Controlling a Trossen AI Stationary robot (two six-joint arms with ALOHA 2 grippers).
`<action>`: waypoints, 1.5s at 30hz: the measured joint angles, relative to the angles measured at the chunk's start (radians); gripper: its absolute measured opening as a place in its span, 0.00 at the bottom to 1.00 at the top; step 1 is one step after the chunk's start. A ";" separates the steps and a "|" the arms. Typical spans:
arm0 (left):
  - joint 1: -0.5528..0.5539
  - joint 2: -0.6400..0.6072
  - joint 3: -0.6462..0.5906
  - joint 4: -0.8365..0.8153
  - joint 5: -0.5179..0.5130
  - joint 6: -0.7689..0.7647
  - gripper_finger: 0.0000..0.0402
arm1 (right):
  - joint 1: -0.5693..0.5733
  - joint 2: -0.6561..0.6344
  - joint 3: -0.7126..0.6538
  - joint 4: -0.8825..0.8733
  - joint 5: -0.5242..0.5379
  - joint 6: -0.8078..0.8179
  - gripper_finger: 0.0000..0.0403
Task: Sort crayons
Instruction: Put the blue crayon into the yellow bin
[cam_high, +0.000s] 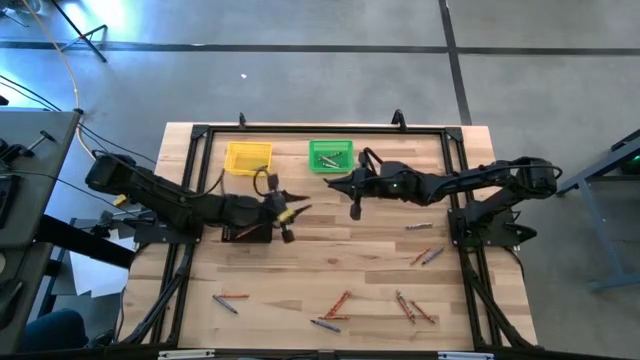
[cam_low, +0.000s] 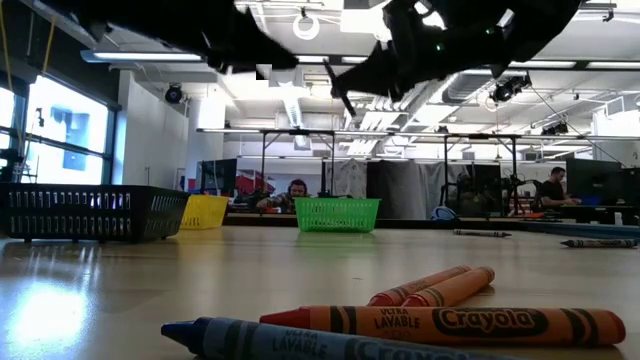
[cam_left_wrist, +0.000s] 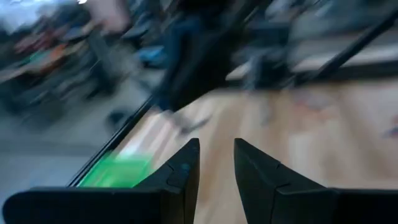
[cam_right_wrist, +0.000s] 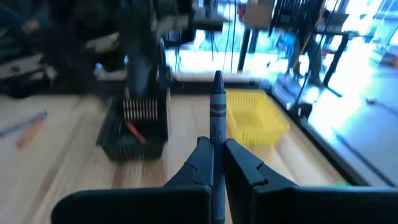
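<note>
**Grey crayon gripped above the worktop**

The wooden worktop (cam_high: 330, 260) carries a black bin (cam_right_wrist: 134, 134) (one orange crayon lies inside), a yellow bin (cam_high: 248, 157) and a green bin (cam_high: 330, 155) along its far side. The right gripper (cam_right_wrist: 216, 149) hovers near the green bin, jaws closed on a grey-blue crayon (cam_right_wrist: 217, 109). The left gripper (cam_left_wrist: 216, 163) hangs to the right of the black bin, jaws parted and holding nothing. Loose crayons (cam_high: 335, 305) lie scattered over the near half.
</note>
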 joint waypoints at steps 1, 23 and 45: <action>0.011 0.000 -0.025 0.070 0.044 0.013 0.21 | 0.003 0.000 0.000 0.027 -0.002 0.000 0.01; 0.104 0.047 0.018 0.179 0.319 -0.007 0.29 | 0.088 -0.001 0.001 0.256 -0.069 0.030 0.01; 0.110 0.209 0.169 0.200 0.303 0.028 0.37 | 0.107 0.000 0.001 0.264 -0.075 0.011 0.01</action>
